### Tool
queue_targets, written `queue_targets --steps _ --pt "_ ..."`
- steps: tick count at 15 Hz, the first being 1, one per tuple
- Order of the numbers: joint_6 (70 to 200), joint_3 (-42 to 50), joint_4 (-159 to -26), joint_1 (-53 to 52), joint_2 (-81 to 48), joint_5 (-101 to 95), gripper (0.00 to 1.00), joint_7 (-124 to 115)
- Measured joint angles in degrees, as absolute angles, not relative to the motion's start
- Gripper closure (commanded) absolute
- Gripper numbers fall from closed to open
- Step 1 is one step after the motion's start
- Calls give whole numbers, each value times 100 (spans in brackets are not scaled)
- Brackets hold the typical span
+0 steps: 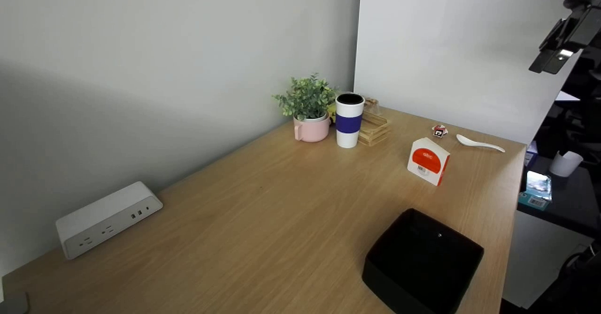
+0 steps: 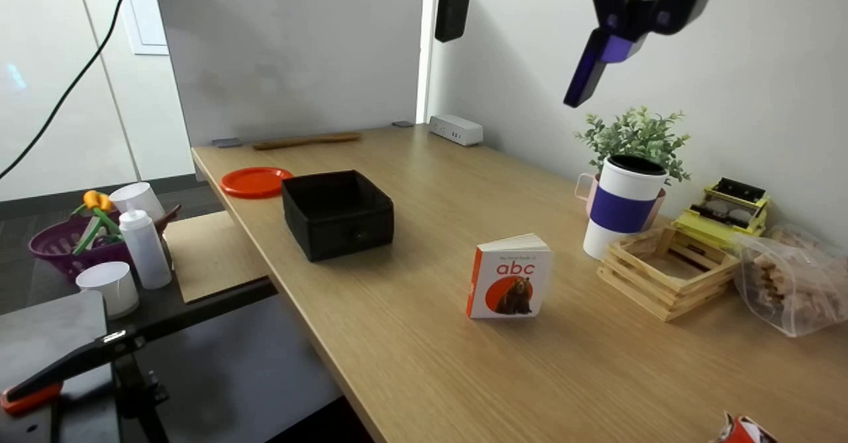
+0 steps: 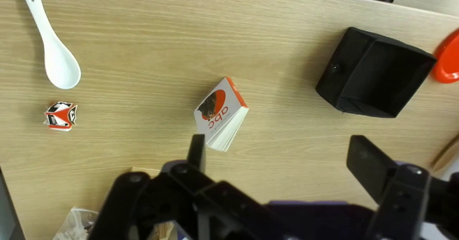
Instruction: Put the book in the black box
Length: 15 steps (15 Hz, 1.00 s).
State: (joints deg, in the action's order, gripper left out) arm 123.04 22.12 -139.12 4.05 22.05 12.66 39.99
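In an exterior view, the fingers (image 1: 544, 63) hang at the upper right, well above the counter (image 1: 263, 220); from here it is hard to tell how far apart they are. The book (image 1: 422, 175) stands upright on the counter, its barcode side showing, covers slightly parted. The black box (image 1: 382, 286) sits near the counter's edge, open side up, apart from the book. Beyond the book lie a white spoon (image 1: 479, 144) and a small red, white and black piece (image 1: 440, 131). Toward the wall are a plant (image 1: 307, 98) in a pink mug (image 1: 315, 131), a tall white cup (image 1: 347, 139) with a purple band, and a wooden crate (image 1: 373, 139). A white power strip (image 1: 112, 222) lies along the wall.

In an exterior view, the fingers are spread, a wide gap between them. The book's front shows "abc" and a bear. A red plate (image 2: 255, 183) is just beside the black box; a yellow gadget (image 2: 712, 231) and a clear bag (image 2: 795, 291) are beside the crate.

In the wrist view, the fingers also stand wide apart. The book is seen from above, between the spoon and the black box, its pages a little fanned.
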Motion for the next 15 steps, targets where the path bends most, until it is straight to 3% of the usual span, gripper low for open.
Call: queue_targets --steps 8,15 --pt "11627 2224 -13523 543 1999 1502 0 3249" --pt "11427 1691 -12360 492 877 2198 0 1173"
